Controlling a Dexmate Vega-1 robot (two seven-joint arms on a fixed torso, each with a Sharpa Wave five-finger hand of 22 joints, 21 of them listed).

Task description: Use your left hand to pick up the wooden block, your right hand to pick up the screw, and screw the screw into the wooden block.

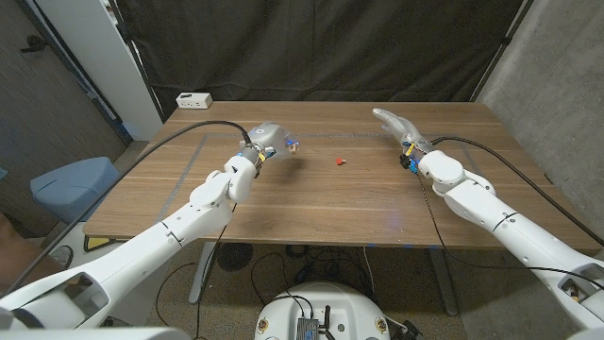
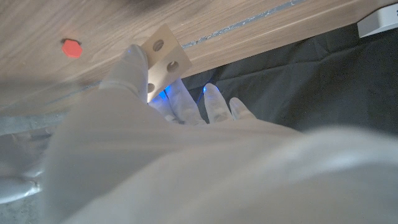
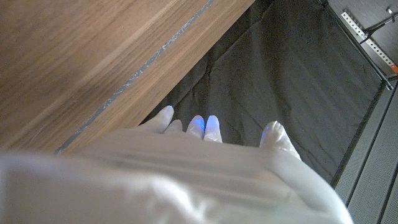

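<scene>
My left hand (image 1: pixel 268 139) holds the small pale wooden block (image 1: pixel 293 145) just above the table at the middle left. In the left wrist view the block (image 2: pixel 163 57) shows round holes on its face, pinched between my fingers (image 2: pixel 127 68). The red screw (image 1: pixel 341 161) lies on the table between my hands; it also shows as a red dot (image 2: pixel 71 47) beyond the block. My right hand (image 1: pixel 396 125) hovers to the right of the screw, fingers stretched out and apart, nothing in it. In the right wrist view its fingertips (image 3: pixel 199 124) reach past the table's far edge.
A white power strip (image 1: pixel 193 99) lies at the back left corner of the wooden table (image 1: pixel 311 203). A black curtain hangs behind the table. Black cables run along both forearms. A blue bin (image 1: pixel 71 184) stands on the floor left of the table.
</scene>
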